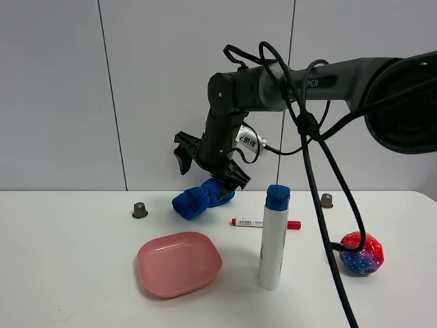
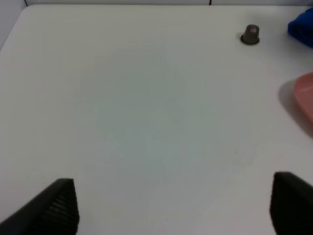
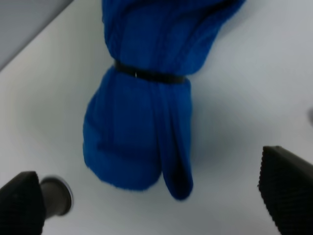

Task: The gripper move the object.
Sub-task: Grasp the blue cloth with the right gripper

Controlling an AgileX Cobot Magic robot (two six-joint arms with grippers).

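Note:
The object, a bright blue rolled cloth bundle (image 1: 200, 200), lies on the white table (image 1: 68, 273) near the back wall, behind the pink plate (image 1: 179, 263). My right gripper (image 1: 208, 169) reaches across the middle and hangs just above the bundle's right end, jaws wide open. In the right wrist view the cloth (image 3: 146, 112), cinched by a thin black band, lies under the open right gripper (image 3: 154, 193), touching neither finger. My left gripper (image 2: 174, 203) is open over bare table, and the cloth's edge (image 2: 303, 27) shows far off.
A white bottle with a blue cap (image 1: 274, 236) stands right of the plate. A red marker (image 1: 265, 223) lies behind the bottle. A speckled ball (image 1: 362, 253) sits at the right. Small grey caps (image 1: 140, 210) (image 1: 326, 200) stand near the back. A black cable (image 1: 321, 205) hangs down at the right.

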